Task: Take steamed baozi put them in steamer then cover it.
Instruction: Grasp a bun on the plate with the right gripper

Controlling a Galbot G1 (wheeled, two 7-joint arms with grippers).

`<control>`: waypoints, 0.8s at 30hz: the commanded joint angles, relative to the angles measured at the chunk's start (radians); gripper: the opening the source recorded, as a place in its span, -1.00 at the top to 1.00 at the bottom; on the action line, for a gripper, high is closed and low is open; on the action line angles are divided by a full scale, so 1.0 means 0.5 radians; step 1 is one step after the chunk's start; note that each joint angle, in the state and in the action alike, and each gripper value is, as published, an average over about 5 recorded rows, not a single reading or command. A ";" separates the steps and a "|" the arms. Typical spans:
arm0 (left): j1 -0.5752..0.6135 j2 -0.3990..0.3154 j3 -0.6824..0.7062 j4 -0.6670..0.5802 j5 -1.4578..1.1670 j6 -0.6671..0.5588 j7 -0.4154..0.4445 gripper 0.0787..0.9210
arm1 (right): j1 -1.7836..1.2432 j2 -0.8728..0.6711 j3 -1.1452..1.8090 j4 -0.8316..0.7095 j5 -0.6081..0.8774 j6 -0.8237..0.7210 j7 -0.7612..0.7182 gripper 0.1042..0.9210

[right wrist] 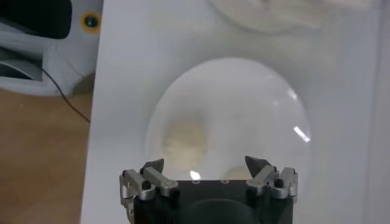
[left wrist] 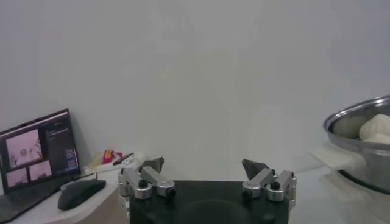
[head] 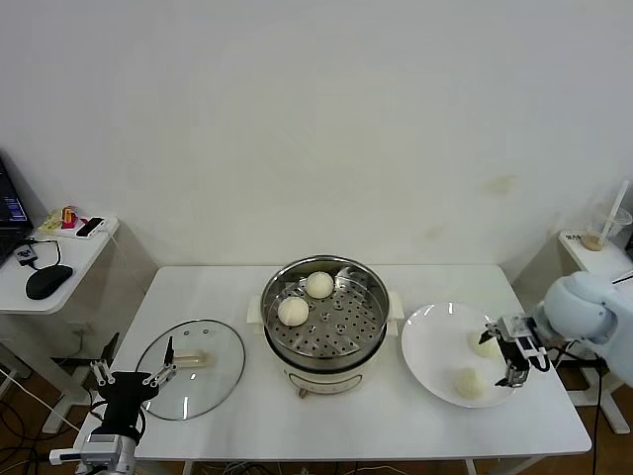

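Note:
The steel steamer (head: pixel 341 332) stands mid-table on its cream pot base and holds two baozi (head: pixel 318 284) (head: pixel 293 311). Two more baozi (head: pixel 484 345) (head: pixel 467 385) lie on the white plate (head: pixel 433 341) at the right. My right gripper (head: pixel 503 354) is open and empty, hovering over the plate's right side between those two. In the right wrist view, one baozi (right wrist: pixel 186 139) lies ahead of the open gripper (right wrist: pixel 206 165). The glass cover (head: pixel 191 368) lies flat at the table's front left. My left gripper (head: pixel 129 377) is open and empty beside the cover, off the table's front-left edge.
A side desk (head: pixel 59 259) at the left holds a mouse (head: pixel 47 281) and a laptop (left wrist: pixel 39 155). The steamer (left wrist: pixel 359 146) shows at the edge of the left wrist view. A small stand with a cup (head: pixel 600 237) is at the far right.

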 commanded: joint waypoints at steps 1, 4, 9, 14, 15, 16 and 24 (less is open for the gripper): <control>0.002 0.002 -0.006 0.009 0.000 0.001 0.000 -0.77 | -0.278 0.123 0.162 -0.128 -0.099 0.010 0.031 -0.76; 0.003 0.003 -0.015 0.011 0.000 0.001 0.000 -0.77 | -0.275 0.167 0.152 -0.182 -0.113 0.014 0.050 -0.76; 0.000 -0.004 -0.019 0.021 0.000 0.001 0.000 -0.77 | -0.264 0.229 0.144 -0.267 -0.140 0.015 0.068 -0.76; -0.005 -0.008 -0.024 0.038 0.002 -0.001 -0.001 -0.77 | -0.264 0.280 0.136 -0.346 -0.146 0.014 0.091 -0.76; -0.006 -0.008 -0.025 0.041 0.003 -0.001 -0.001 -0.77 | -0.265 0.290 0.135 -0.359 -0.147 0.014 0.095 -0.76; -0.007 -0.008 -0.027 0.042 0.003 -0.001 -0.001 -0.77 | -0.265 0.298 0.134 -0.368 -0.148 0.014 0.098 -0.76; -0.019 -0.014 -0.040 0.055 0.010 -0.010 -0.007 -0.77 | -0.261 0.365 0.125 -0.431 -0.162 0.007 0.138 -0.75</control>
